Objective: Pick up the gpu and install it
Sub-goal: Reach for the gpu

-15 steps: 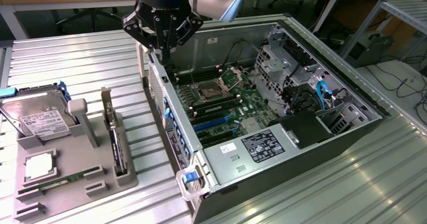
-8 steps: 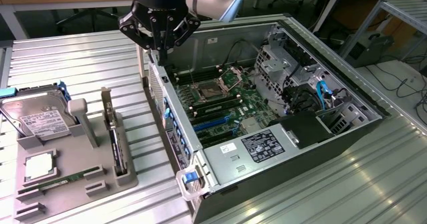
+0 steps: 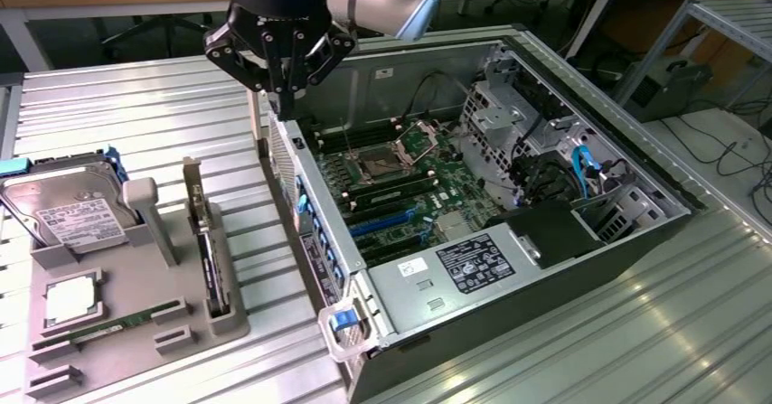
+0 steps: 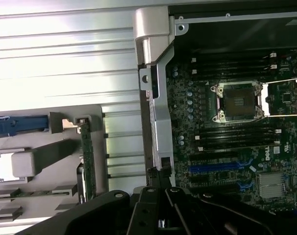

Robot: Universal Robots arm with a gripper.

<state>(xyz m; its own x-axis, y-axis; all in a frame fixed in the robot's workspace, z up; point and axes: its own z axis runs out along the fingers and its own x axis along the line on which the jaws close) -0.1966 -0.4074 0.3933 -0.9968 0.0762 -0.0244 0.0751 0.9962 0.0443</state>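
We find the gripper [image 3: 280, 95] over the rear wall of the computer case [image 3: 543, 318], jaws clenched together on nothing. The gpu [image 3: 208, 250] stands on edge in the grey tray [image 3: 133, 277] (untouched). It lies well apart toward the exterior view's left, long axis roughly parallel to that wall.

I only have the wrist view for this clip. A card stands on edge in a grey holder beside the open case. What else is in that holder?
Observer: A hard drive with a white label rests in the grey holder, on the exterior view's left of the gpu.
Operator: How high is the end effector?
Observer: The end effector hangs above the case rim at its rear corner, apart from the gpu.
Operator: What lies past the motherboard?
Observer: A silver power supply with a black label fills the case's near end.
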